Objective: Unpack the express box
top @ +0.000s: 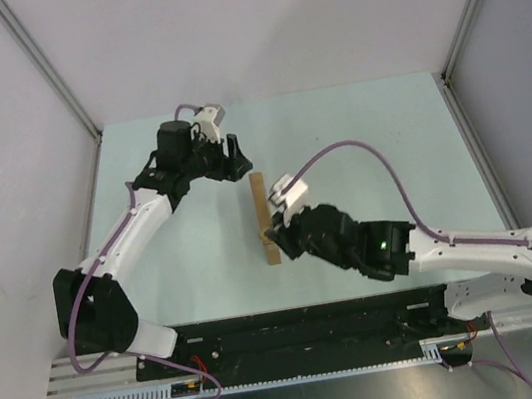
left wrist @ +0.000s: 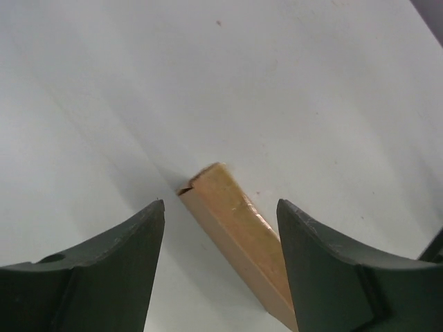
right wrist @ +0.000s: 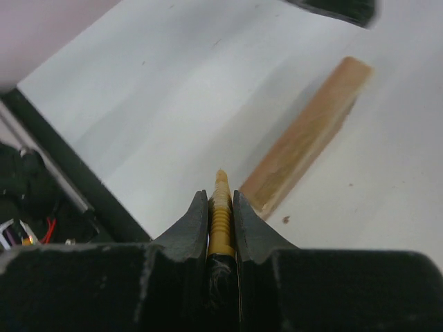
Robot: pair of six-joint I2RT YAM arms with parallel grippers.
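The express box [top: 264, 216] is a narrow brown cardboard box lying lengthwise in the middle of the table. It also shows in the left wrist view [left wrist: 239, 235] and the right wrist view [right wrist: 308, 133]. My left gripper [top: 236, 156] is open just beyond the box's far end, and that end lies below its fingers [left wrist: 220, 207]. My right gripper [top: 280, 235] is shut on the yellow utility knife [right wrist: 221, 218], beside the box's near end. The knife's tip points toward the near end of the box.
The pale table [top: 357, 134] is bounded by grey walls and aluminium posts. A black rail with cables [top: 296, 326] runs along the near edge. The right arm's purple cable [top: 359, 149] arcs over the table's right half.
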